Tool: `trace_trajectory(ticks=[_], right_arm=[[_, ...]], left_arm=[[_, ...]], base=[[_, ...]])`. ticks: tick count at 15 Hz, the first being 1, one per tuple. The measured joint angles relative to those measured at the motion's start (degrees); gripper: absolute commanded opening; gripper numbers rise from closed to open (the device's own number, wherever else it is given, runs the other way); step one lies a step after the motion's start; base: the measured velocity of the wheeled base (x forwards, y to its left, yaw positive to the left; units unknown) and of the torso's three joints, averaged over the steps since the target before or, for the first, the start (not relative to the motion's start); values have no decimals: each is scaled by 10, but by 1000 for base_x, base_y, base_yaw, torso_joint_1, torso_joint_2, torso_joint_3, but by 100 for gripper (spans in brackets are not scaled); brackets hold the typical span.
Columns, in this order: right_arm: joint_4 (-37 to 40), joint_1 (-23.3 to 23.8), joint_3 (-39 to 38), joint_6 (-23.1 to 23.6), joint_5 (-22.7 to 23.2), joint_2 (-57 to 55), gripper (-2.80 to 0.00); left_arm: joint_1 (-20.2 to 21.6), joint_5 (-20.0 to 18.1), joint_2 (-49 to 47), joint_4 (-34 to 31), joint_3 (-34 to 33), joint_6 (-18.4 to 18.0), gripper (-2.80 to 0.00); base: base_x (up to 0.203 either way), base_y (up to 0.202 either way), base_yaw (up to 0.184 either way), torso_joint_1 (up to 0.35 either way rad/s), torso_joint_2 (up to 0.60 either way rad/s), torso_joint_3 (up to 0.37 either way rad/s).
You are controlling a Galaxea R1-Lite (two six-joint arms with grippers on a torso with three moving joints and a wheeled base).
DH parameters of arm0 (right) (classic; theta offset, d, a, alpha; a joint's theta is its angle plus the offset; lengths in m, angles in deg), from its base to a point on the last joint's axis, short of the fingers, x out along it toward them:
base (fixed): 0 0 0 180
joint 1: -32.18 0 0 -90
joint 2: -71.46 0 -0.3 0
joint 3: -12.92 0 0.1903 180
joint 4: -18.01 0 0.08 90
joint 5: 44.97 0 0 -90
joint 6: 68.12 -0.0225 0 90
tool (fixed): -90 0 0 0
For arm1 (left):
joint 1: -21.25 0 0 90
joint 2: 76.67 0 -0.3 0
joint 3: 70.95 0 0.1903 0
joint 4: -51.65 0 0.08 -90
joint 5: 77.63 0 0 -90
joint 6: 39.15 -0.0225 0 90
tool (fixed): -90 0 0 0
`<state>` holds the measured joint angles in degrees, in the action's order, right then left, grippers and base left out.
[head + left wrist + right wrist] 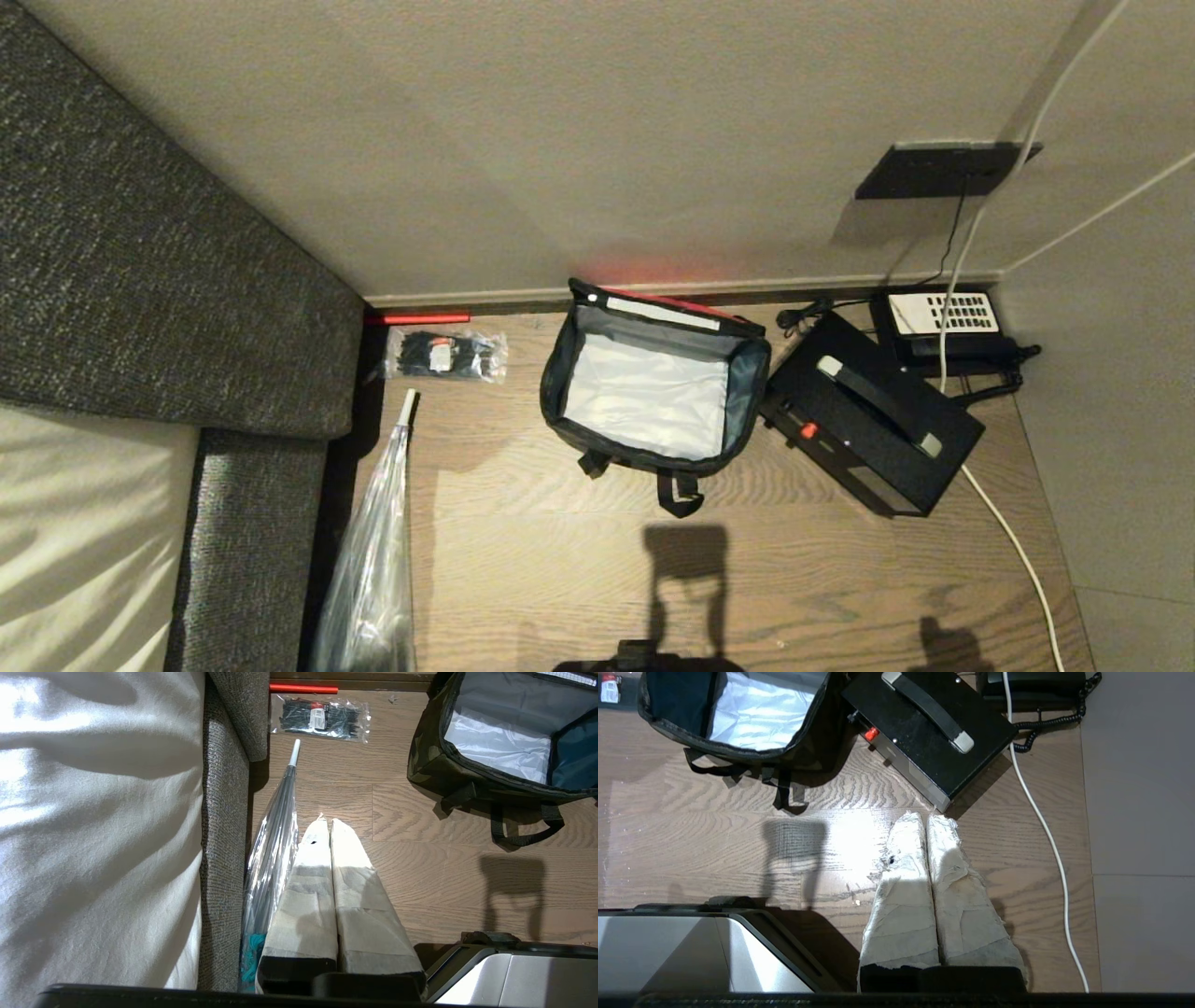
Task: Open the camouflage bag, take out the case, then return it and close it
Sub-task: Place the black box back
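Silver lining shows inside the camouflage bag (653,392), which sits open on the wooden floor (523,560) by the wall, its lid folded back. The case (868,425), apparently the black box with a carrying handle, lies just beside the bag on the robot's right. Both the left gripper (329,823) and right gripper (924,819) hang over bare floor, fingers pressed together and empty. Removal looks done; returning the case next calls for an opened jaw and a reach to that handle.
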<state>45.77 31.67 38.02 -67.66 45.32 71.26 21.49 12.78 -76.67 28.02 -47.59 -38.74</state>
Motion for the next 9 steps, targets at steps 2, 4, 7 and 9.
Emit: trace_trajectory(ticks=[2,4,7,9], right_arm=[[1,0,0,0,0,4,-280],[1,0,0,0,0,4,-280],[1,0,0,0,0,5,-280],[1,0,0,0,0,5,-280]], left_arm=[[0,0,0,0,0,0,-280],[0,0,0,0,0,0,-280],[0,0,0,0,0,0,-280],[0,0,0,0,0,0,-280]], base=[[0,0,0,0,0,0],[0,0,0,0,0,0],[0,0,0,0,0,0],[0,0,0,0,0,0]])
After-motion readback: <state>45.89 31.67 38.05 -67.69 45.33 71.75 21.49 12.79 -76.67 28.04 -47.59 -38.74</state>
